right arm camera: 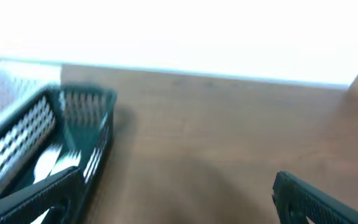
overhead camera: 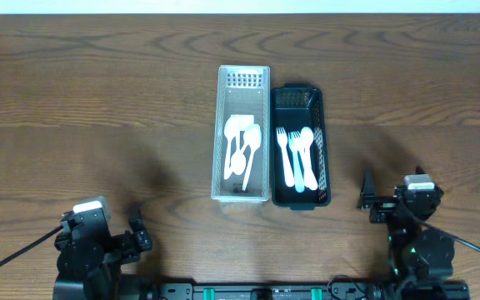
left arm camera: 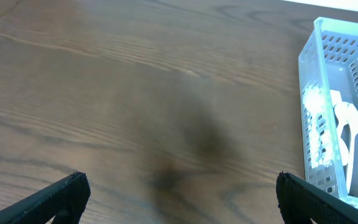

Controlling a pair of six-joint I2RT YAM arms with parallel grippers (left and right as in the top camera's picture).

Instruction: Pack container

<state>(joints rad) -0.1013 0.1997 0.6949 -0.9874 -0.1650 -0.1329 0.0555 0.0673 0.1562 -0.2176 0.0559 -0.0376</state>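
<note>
Left claw and right claw both gape wide; white bin sits beside black bin.

Dark wooden table carrying two long baskets.
The table has a brown top with wavy grain and a pale strip along its far edge. Near the middle a clear white basket and a black basket rest directly on the wood, side by side with their long walls touching or nearly so. The white one is on the left and reaches slightly further back.
</note>
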